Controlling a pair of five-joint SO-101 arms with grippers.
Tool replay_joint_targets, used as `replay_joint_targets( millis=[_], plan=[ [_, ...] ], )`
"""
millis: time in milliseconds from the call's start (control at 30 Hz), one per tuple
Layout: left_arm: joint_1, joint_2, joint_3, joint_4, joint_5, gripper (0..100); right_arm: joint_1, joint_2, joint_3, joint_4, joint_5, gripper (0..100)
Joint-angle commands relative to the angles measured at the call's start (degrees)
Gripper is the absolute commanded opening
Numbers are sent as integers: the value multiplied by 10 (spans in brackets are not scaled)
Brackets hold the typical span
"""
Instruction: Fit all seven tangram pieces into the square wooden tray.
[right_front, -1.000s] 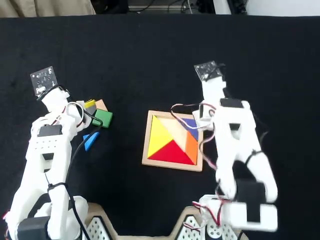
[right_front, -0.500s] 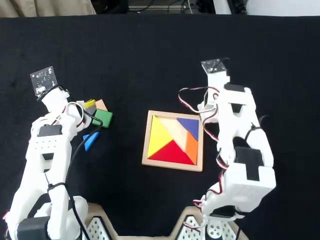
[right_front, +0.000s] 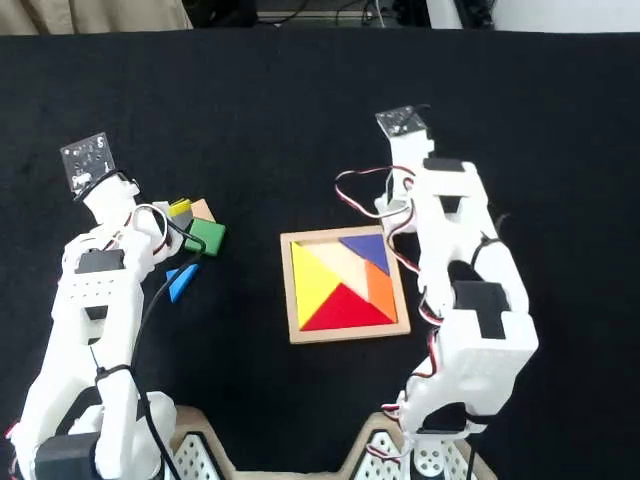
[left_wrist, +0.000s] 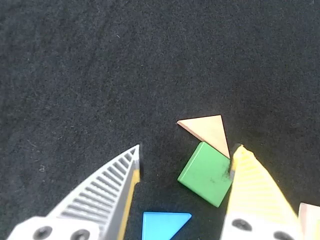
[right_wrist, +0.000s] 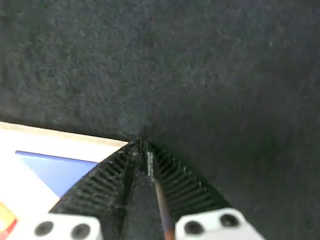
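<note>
Since the earlier frames, the tray (right_front: 350, 335) has slid toward the left arm and turned slightly on the tabletop (right_front: 250, 120). The right arm has swung with it, while the left arm and the loose pieces are unchanged.

1. Right gripper (right_wrist: 145, 145): jaws pressed together with nothing between them. The tip sits at the tray's rim, beside the violet piece (right_front: 362, 245). A closed tip at the rim suits nudging the tray, probably to square it up.
2. Left gripper (left_wrist: 187, 148): jaws spread apart and empty, straddling the green square (left_wrist: 206, 173). One finger overlaps a corner of the square in the wrist view but is held clear above the table. This stance suggests a grasp on the square is being prepared.
3. Loose pieces: the tan triangle (left_wrist: 207, 131) touches the green square, and the blue triangle (left_wrist: 162, 222) lies near, apart from both. All three rest on the tabletop, well apart from the tray.
4. Tray contents: the yellow piece (right_front: 312, 280), red piece (right_front: 345, 310), orange piece (right_front: 380, 288) and violet piece are seated. The pale area between them is likely bare floor awaiting the three loose pieces.
5. Markings: no legible writing shows on the pieces or the tray.
</note>
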Motion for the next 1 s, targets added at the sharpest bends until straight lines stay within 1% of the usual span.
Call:
replay_joint_targets(
  millis=[0, 133, 200, 267, 367, 433, 533, 600, 700, 733, 867, 967],
  plan=[
    [-1, -17, -2, -10, 0, 287, -22, -7, -29, -3, -5, 11],
    [0, -17, -2, -10, 0, 288, -5, -33, -27, 18, -5, 11],
    [15, -17, -2, -10, -1, 291, 11, -54, -14, 17, -21, 11],
    [29, -17, -2, -5, -18, 293, 22, -74, 18, -15, -39, 11],
    [37, -16, -2, -1, -80, 293, 28, -92, 81, -84, -40, 11],
    [45, -15, -15, 27, -84, 293, 28, -99, 109, -106, -40, 11],
    [56, 11, -74, 113, -85, 295, 28, -99, 110, -107, -40, 11],
    [63, 49, -138, 185, -86, 329, 28, -99, 110, -107, -40, 11],
    [80, 128, -227, 262, -124, 377, 28, -99, 111, -107, -40, 11],
    [83, 156, -252, 273, -141, 376, 28, -99, 112, -107, -40, 11],
    [85, 252, -344, 273, -186, 355, 28, -98, 112, -110, -40, 11],
    [82, 312, -399, 277, -207, 341, 29, -96, 113, -111, -40, 11]
  ],
)
